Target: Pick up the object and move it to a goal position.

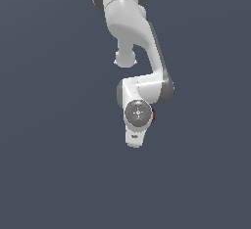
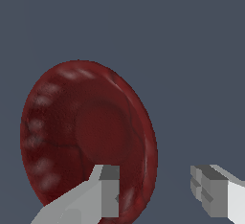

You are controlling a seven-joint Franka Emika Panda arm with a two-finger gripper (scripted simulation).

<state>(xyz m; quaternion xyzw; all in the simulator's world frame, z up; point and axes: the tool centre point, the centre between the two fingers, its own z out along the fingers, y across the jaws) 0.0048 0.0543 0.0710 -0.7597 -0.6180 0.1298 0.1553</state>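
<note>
The object [image 2: 86,137] is a dark red round bowl with pale shiny spots in its hollow inside; it fills much of the wrist view. In the exterior view only a thin red sliver of the object [image 1: 153,114] shows beside the white hand, which covers the rest. My gripper [image 2: 155,176] is open, its two grey fingers wide apart. One finger [image 2: 106,189] stands in front of the object's edge, the other finger [image 2: 210,192] is off to the side over bare ground. The object lies mostly outside the gap between them. In the exterior view the hand hides the fingers.
The white arm [image 1: 139,32] reaches down from the upper part of the exterior view. A plain dark blue-grey ground [image 1: 49,149] lies all around, with no other objects or goal marker showing.
</note>
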